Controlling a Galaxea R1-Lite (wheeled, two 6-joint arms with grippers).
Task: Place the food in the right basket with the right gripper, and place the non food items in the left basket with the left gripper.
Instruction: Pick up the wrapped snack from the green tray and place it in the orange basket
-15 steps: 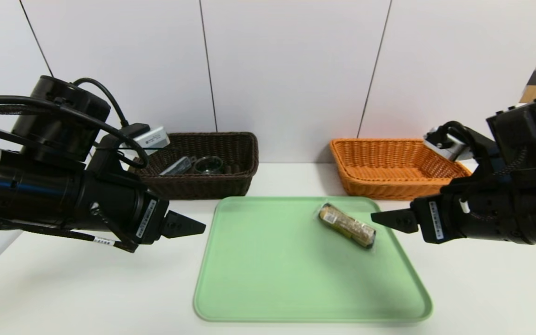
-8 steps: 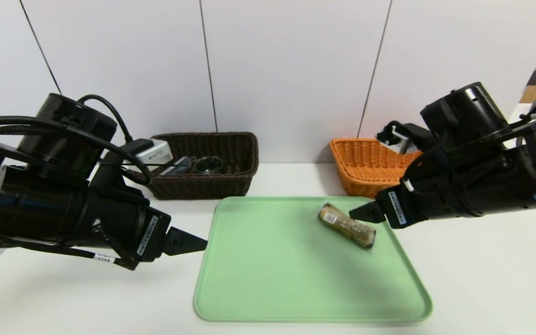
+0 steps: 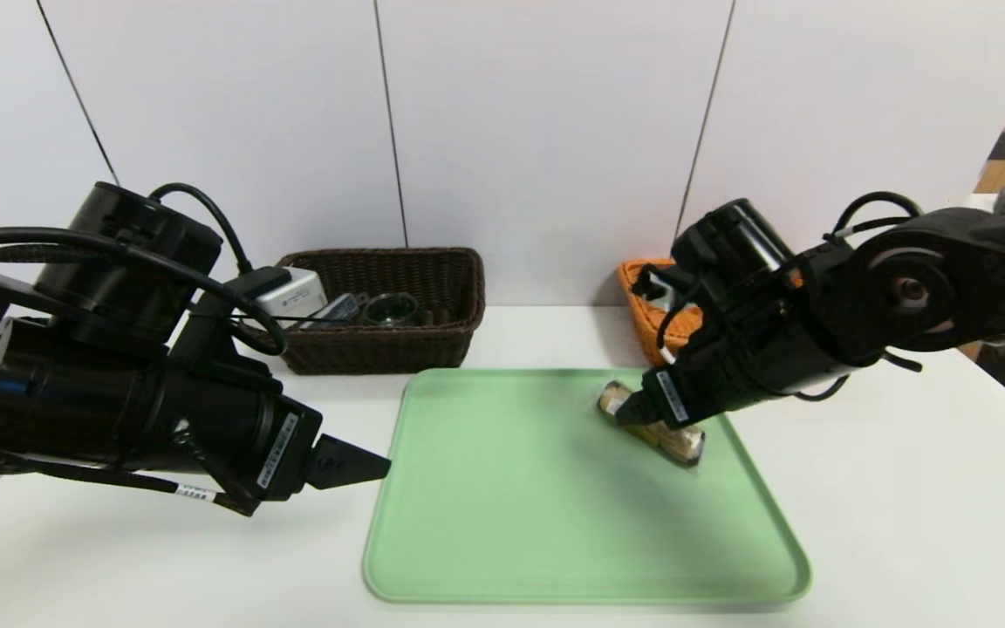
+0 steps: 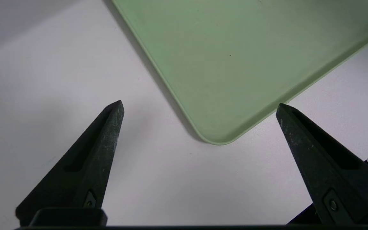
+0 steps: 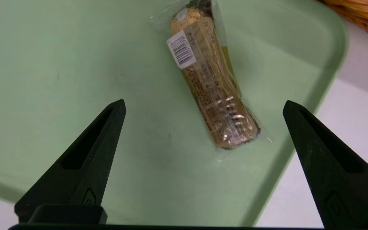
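Green plastic forms the tray (image 3: 511, 488) lying on the white bench (image 3: 904, 523) in the head view, with a clear-wrapped pack of gold chocolates (image 3: 686, 443) resting at an angle near its far right side. The right gripper (image 3: 629, 413) hangs directly over that pack, its tips by the pack's far end, the arm reaching in from the right and covering most of the orange basket (image 3: 642, 292) behind it. The left gripper (image 3: 372, 467) hovers above the bench just off the tray's left edge. A dark brown basket (image 3: 433, 305) stands at the back left, holding a small glass jar (image 3: 391, 309) and a grey flat object (image 3: 338, 307) I cannot identify. From the left wrist, the left gripper (image 4: 200, 108) is spread wide with nothing between its fingers, over bare bench (image 4: 43, 80) beside a rounded corner of the tray (image 4: 235, 64). From the right wrist, the right gripper (image 5: 203, 107) is likewise spread wide and released, its fingers to either side of the chocolates (image 5: 212, 86), which lie flat on the tray (image 5: 59, 64) untouched, barcode label facing up; a strip of the orange basket (image 5: 363, 19) shows beyond the tray's rim.
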